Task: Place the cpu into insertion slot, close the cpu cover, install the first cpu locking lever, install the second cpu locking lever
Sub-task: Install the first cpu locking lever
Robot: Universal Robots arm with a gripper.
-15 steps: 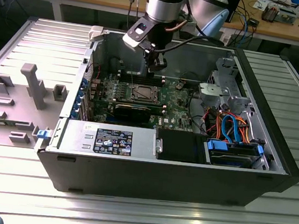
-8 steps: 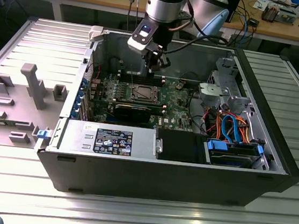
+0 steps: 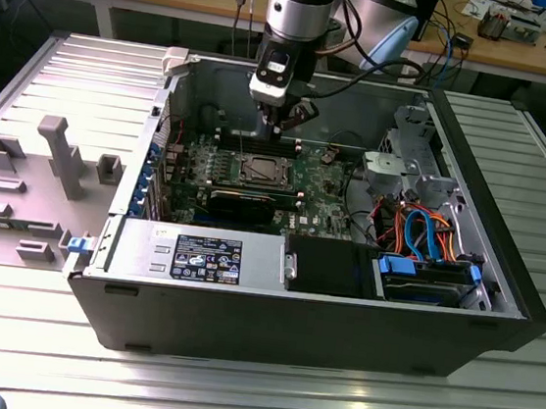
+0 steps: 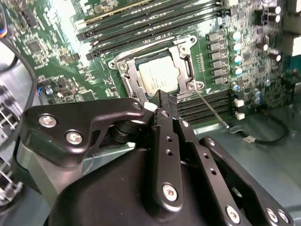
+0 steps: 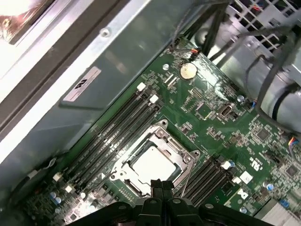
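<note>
The cpu (image 4: 157, 75) sits in the insertion slot (image 4: 118, 62) mid-way across the motherboard (image 4: 56, 70), cpu cover (image 4: 133, 80) down over it. My gripper (image 4: 167, 100), pinched narrow and empty, hovers at the slot's edge; I judge the locking lever (image 4: 212, 110) step in hand, needing a firm downward push

- An open black computer case (image 3: 288, 335) lies on a slatted metal table (image 3: 231, 397).
- Inside it — a long black expansion card (image 3: 241, 204) and blue and orange cables (image 3: 423, 231).
- Memory slots (image 5: 113, 129) and a coin battery (image 5: 188, 70) sit on the green board (image 5: 211, 127).
- A grey fixture tray (image 3: 16, 205) lies at the exterior view's left.
</note>
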